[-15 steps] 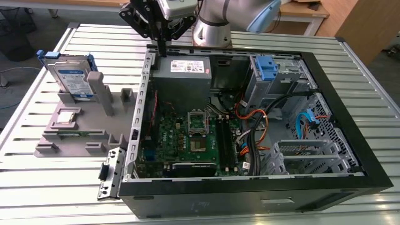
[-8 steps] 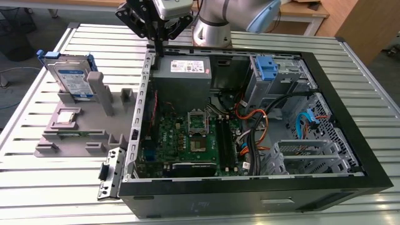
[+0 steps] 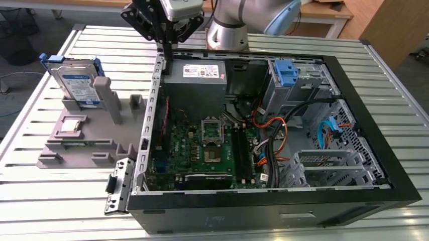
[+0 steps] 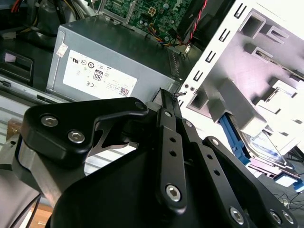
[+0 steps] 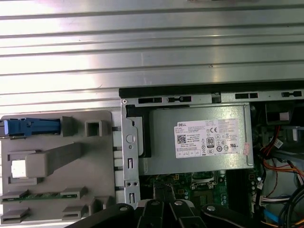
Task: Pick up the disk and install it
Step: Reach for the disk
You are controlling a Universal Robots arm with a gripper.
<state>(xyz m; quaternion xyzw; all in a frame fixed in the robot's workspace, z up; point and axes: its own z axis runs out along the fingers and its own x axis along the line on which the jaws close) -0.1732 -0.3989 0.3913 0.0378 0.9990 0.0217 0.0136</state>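
Silver in a blue carrier, the disk [image 3: 74, 84] stands on edge in a slot at the far end of a grey fixture [image 3: 80, 143]. The fixture lies on the slatted metal table [image 3: 54, 201], to the exterior view's left of the open case [image 3: 268, 207]. Nothing touches the disk. Its label faces the exterior camera, and the blue rails frame its top and sides.

The black tool [image 3: 164, 50] hangs over the case wall nearest the fixture, above the corner of the grey power supply [image 3: 198, 73]. It is well apart from the disk. Its fingers [image 4: 164, 109] point down and are drawn in narrow, tips together, with nothing between them. In the second wrist view the tips sit over the gap between the power supply and the perforated case wall.

Inside the case a green motherboard [image 3: 201, 150] lies below the power supply, with bundled cables to the exterior view's right of it. A blue latch [image 3: 285, 73] sits on the metal bay at the far corner. In the first wrist view the fixture lies just beside the case wall.
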